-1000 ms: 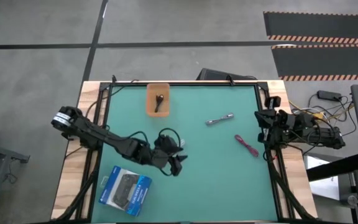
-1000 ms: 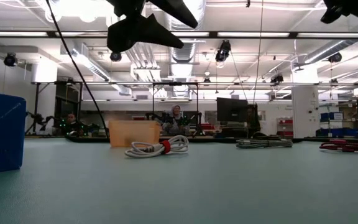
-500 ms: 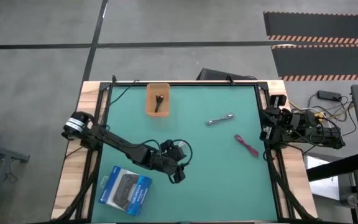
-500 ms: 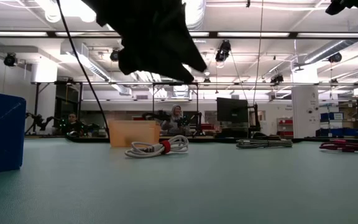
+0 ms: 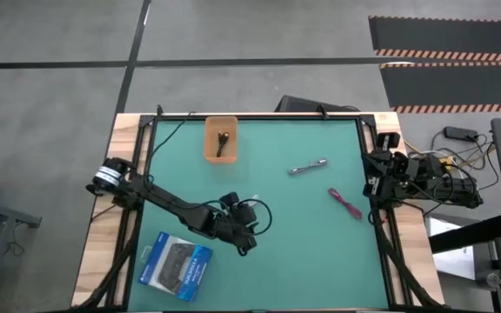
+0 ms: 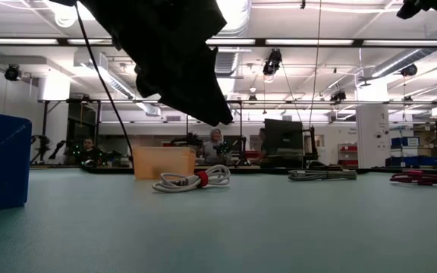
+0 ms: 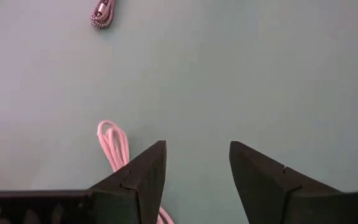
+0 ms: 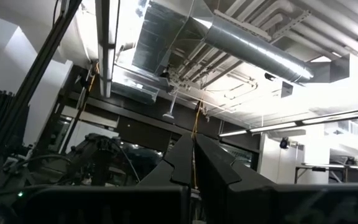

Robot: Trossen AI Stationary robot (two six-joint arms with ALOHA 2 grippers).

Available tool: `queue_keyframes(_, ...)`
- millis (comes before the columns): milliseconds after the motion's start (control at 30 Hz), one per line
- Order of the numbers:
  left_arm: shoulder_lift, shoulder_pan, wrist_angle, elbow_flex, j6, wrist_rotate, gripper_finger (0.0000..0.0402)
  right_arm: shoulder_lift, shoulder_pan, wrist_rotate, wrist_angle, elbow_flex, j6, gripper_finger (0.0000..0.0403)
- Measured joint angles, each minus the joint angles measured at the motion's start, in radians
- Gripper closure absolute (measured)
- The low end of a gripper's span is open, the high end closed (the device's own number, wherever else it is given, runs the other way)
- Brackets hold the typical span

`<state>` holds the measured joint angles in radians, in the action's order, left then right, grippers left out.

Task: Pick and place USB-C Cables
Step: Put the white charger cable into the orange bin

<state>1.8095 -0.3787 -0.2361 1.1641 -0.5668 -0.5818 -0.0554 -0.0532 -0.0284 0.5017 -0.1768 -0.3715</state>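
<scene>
The left gripper (image 7: 194, 180) hangs spread above the green mat, the white USB-C cable (image 7: 113, 147) lying just beside one finger; the right gripper (image 8: 194, 163), pressed together, waits at the table's right edge.

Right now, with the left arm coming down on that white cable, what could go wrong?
The left gripper is open, but the white cable lies beside one finger, not between them, so closing may miss it. Its loose loops could also snag or drag across the green table.
</scene>
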Motion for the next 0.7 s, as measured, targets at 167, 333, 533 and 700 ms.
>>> queue_keyframes(167, 0.005, 0.010, -0.021, -0.007, -0.072, -0.004, 0.0240, 0.000, 0.000, 0.000, -0.009, 0.000, 0.007, 0.0394)
queue_keyframes(333, 0.005, 0.025, -0.029, -0.008, -0.074, -0.003, 0.0240, 0.000, 0.000, 0.000, -0.017, 0.000, 0.007, 0.0394)
queue_keyframes(533, 0.009, 0.037, -0.064, -0.010, -0.074, 0.001, 0.0239, 0.000, 0.000, 0.000, -0.017, 0.000, 0.017, 0.0394)
queue_keyframes(700, 0.022, 0.045, -0.063, -0.010, -0.075, 0.001, 0.0213, 0.000, 0.000, 0.000, -0.017, 0.000, 0.019, 0.0394)
